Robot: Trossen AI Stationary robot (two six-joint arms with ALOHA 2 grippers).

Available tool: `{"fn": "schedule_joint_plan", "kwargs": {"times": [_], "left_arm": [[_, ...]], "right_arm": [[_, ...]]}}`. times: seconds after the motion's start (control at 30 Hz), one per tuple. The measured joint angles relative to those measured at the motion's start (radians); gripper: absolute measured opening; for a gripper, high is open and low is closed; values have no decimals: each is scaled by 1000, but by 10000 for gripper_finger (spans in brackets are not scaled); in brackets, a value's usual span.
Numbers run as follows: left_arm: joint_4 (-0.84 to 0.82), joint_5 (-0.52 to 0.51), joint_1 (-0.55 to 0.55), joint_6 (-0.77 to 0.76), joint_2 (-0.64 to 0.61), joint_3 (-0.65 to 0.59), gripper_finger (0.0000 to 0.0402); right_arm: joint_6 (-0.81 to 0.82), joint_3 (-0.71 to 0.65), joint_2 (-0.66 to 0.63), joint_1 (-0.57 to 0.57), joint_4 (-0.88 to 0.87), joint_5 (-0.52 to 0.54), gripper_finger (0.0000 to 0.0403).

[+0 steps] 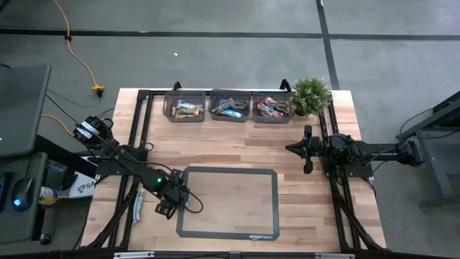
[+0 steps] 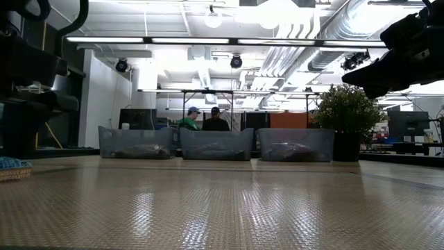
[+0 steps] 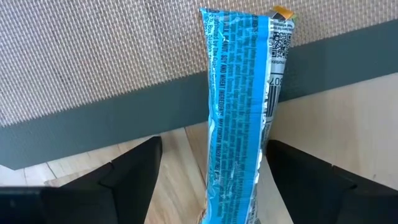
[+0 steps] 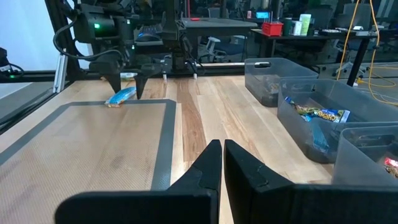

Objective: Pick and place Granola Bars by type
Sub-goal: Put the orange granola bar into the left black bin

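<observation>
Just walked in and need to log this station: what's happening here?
The left gripper hangs open over a blue granola bar lying across the edge of the grey mat, fingers either side of it, not gripping. The right gripper waits shut above the table. Three bins at the back already hold bars.

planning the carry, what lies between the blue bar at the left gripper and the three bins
High view: between the blue bar under the open left gripper and the bins lies only bare mat and wood.
</observation>
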Motion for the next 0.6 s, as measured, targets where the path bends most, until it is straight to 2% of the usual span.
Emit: {"fn": "schedule_joint_plan", "kwargs": {"times": [0.2, 0.6], "left_arm": [[3, 0, 0, -9, 3, -2, 284], [12, 4, 1, -55, 4, -4, 223]], "right_arm": [[0, 0, 0, 0, 0, 0, 2], [0, 0, 0, 0, 0, 0, 2]]}}
